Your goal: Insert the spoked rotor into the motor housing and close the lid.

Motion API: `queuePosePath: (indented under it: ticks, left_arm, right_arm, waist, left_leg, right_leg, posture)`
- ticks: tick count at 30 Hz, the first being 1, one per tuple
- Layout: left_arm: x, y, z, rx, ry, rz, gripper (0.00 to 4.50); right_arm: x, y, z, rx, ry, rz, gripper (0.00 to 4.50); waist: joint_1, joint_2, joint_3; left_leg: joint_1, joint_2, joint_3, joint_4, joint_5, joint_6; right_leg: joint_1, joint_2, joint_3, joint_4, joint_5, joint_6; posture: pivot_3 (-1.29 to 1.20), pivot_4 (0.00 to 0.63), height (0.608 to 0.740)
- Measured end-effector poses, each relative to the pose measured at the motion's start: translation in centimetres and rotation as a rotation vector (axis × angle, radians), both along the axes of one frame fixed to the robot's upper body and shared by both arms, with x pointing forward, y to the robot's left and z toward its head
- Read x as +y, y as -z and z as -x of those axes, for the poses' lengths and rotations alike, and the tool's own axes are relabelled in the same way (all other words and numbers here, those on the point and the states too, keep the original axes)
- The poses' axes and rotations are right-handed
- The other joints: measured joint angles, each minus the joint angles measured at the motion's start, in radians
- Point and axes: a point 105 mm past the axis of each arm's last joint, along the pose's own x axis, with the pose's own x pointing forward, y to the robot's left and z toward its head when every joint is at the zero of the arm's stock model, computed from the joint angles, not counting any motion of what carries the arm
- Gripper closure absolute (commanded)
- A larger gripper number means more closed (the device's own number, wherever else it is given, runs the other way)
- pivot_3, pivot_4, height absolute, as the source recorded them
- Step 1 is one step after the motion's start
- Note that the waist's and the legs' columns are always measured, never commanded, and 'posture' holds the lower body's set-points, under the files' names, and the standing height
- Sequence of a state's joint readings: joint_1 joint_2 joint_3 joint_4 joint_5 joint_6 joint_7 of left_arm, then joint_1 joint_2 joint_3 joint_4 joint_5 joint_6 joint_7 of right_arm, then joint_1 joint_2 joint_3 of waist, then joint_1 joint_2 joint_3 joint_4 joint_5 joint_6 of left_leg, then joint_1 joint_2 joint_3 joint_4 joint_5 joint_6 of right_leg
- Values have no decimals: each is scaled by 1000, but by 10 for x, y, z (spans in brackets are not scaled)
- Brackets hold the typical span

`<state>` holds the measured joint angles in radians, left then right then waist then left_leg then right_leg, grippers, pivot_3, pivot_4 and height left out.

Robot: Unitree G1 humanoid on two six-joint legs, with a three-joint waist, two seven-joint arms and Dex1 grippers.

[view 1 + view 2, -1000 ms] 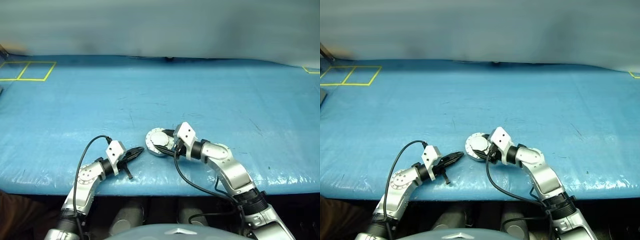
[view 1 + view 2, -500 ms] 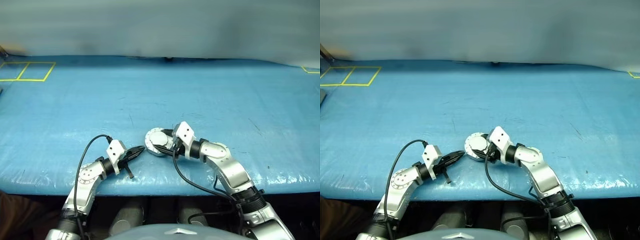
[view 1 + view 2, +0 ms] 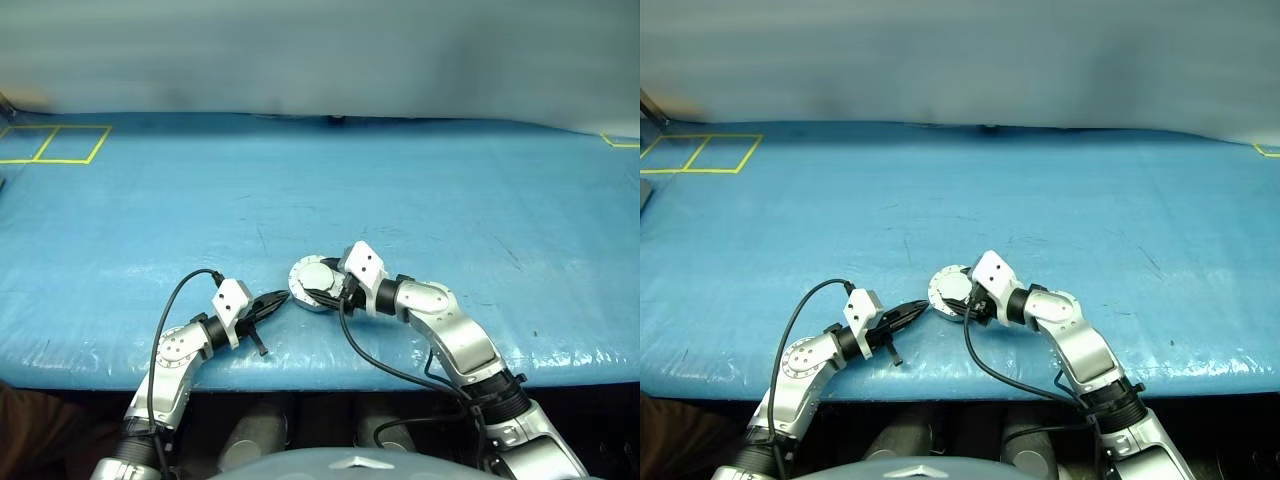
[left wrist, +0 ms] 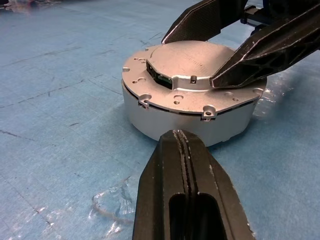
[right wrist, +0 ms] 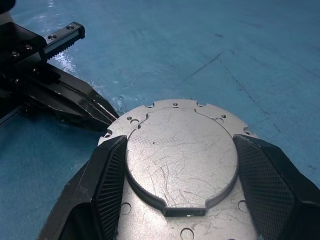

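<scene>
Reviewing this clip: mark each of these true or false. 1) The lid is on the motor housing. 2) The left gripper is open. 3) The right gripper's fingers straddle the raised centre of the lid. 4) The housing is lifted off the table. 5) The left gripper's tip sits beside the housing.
1) True: the lid sits on the motor housing.
2) False: the left gripper is shut, fingers pressed together.
3) True: the right gripper has one finger on each side of the raised centre.
4) False: the housing rests on the blue table.
5) True: it points at the housing's side wall; whether it touches cannot be told.
</scene>
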<state>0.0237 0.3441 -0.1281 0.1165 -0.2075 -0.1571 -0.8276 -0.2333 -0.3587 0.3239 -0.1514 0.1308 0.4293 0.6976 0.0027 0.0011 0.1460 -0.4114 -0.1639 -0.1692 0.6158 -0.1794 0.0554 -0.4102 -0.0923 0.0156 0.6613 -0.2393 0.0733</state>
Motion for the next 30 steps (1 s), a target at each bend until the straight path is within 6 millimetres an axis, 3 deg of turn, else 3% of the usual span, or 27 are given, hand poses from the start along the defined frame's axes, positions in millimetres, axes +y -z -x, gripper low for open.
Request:
queuePosePath:
  ticks: [7,14,23,30]
  left_arm:
    - [-4,-8,-10,-17,-63,69,4500]
    - [-8,-37,-27,-102,-99,136,4500]
    - [-9,-28,-23,-49,-85,129,4500]
    - [4,-15,-18,-13,-101,34,4500]
  right_arm:
    - [-2,1,-1,63,25,-11,1516]
    - [-1,5,1,83,24,-4,1516]
    - [-1,6,1,84,33,-8,1516]
    - [0,3,1,84,39,-58,1516]
  waist:
    - [2,-1,-1]
    - [5,-3,-11]
    - [7,-1,-13]
    - [7,-1,-13]
  left_leg:
    - [0,0,0,0,0,0]
    - [1,0,0,0,0,0]
    - [1,0,0,0,0,0]
    - [0,0,0,-1,0,0]
  right_leg:
    - [1,0,0,0,0,0]
    - [1,0,0,-1,0,0]
    - [1,0,0,-1,-1,-1]
    - [0,0,0,-1,-1,-1]
  posture:
    - [0,150,740]
    - [0,150,740]
    - [0,150,740]
    - [0,150,740]
